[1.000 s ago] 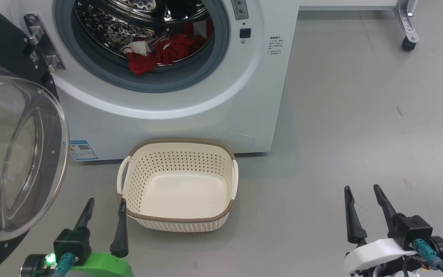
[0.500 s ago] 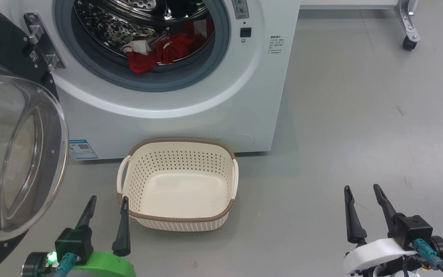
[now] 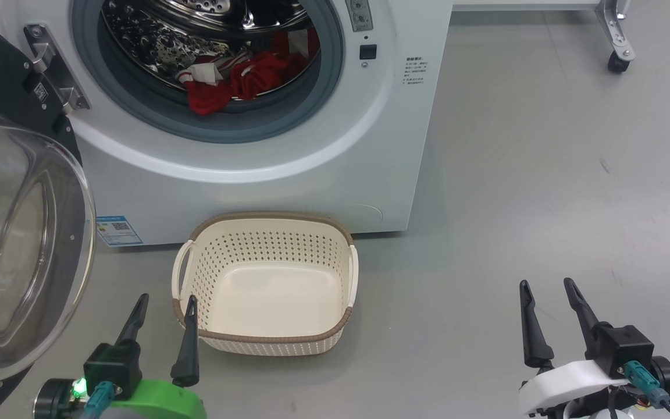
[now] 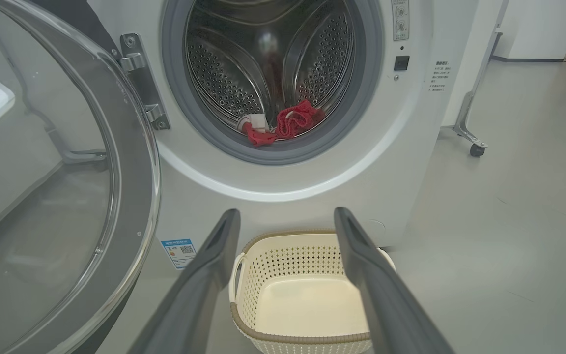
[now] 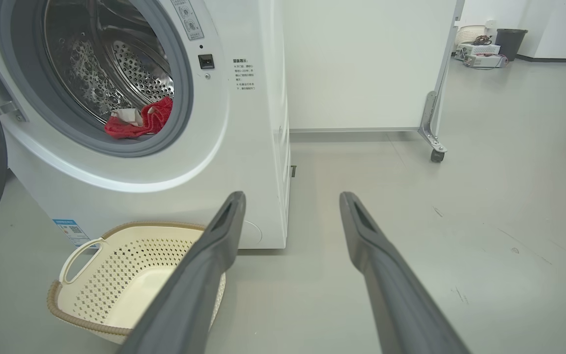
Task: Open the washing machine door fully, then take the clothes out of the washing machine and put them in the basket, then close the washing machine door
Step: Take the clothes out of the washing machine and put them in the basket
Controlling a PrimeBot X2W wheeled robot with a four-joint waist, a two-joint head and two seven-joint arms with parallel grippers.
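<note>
1. washing machine door (image 3: pixel 18 233): swung wide to your left, so the drum mouth is clear.
2. clothes (image 3: pixel 236 81): red/white bundle, low at drum front inside washing machine (image 3: pixel 312 151), reachable.
3. basket (image 3: pixel 265 338): on floor just below the opening, empty; short carry.
4. left gripper (image 3: pixel 167 298): fingers wide apart, nothing held, beside basket's corner.
5. right gripper (image 3: pixel 546 283): same, well apart to the right.

Next, prob.: reach for clothes.

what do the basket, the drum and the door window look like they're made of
Basket: apparently moulded plastic, matte cream, with punched holes and a brown woven-look rim.
Drum: shiny metal, probably stainless steel, mirror-like and perforated.
Door window: clear glossy bowl, glass or clear plastic; it is see-through with bright reflections.
</note>
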